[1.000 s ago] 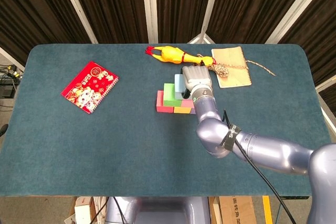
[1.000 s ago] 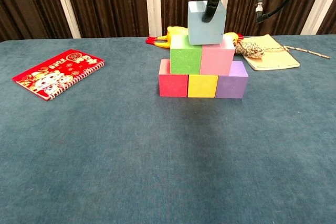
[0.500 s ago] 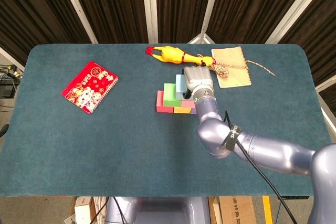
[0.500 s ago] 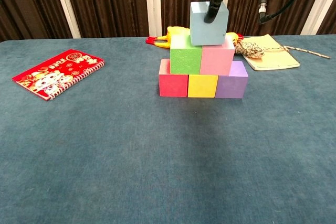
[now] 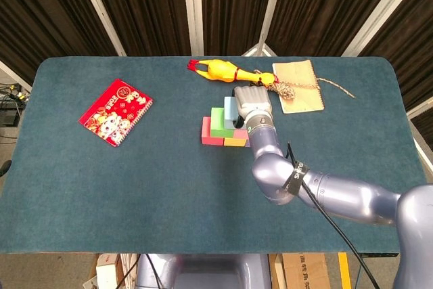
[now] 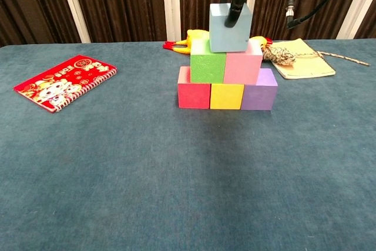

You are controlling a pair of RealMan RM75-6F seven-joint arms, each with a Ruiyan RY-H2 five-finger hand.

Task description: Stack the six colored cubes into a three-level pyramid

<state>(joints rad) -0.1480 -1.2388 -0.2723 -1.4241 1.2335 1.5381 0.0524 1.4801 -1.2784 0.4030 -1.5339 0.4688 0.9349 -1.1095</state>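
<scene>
Nearest, a base row is laid: red cube (image 6: 194, 94), yellow cube (image 6: 227, 96), purple cube (image 6: 259, 96). Above, green cube (image 6: 207, 67) and pink cube (image 6: 242, 67) are seated. The light-blue cube (image 6: 228, 29) is grasped by the right hand (image 5: 252, 103) over their seam; final placement is judged in hand, calling for release. The left hand is not observed.

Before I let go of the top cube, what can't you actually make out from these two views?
- Right hand: chest view cuts it off at the top edge; only fingers show.
- Light blue cube: whether it rests on the green cube and pink cube, unclear.
- Purple cube: hidden by the forearm in head view.
- Left hand: in neither view.
</scene>
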